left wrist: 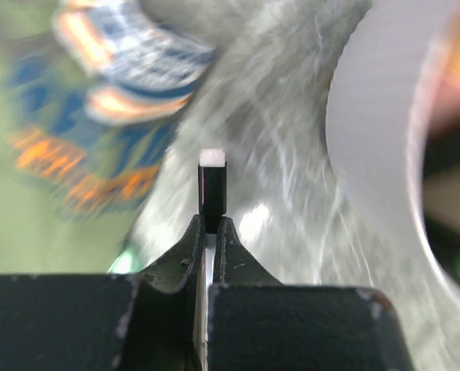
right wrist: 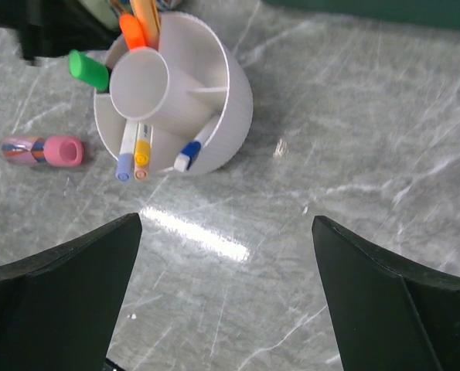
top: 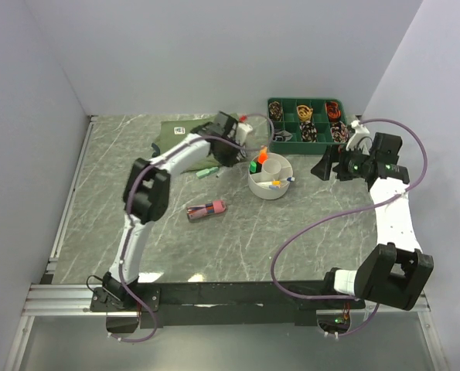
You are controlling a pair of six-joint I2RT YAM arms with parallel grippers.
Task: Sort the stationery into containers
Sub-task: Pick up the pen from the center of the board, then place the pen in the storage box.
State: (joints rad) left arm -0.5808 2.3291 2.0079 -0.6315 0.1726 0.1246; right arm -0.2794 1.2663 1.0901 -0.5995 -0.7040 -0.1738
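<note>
A: What's the left gripper (left wrist: 212,232) got?
B: It pinches a black pen (left wrist: 212,189), just beside the tub (left wrist: 376,124).
A: And the right gripper (right wrist: 226,224)?
B: Spread wide, holding nothing. Pens (right wrist: 128,147) stand in the tub; a pink-capped clear tube lies near it.

White-shelled left arm (top: 134,241) and right arm (top: 395,220) — black joint housings, looping purple cables (top: 291,239), black pincer fingers (right wrist: 59,305).

Plain white walls (top: 214,46), grey marbled tabletop (top: 307,239)
</note>
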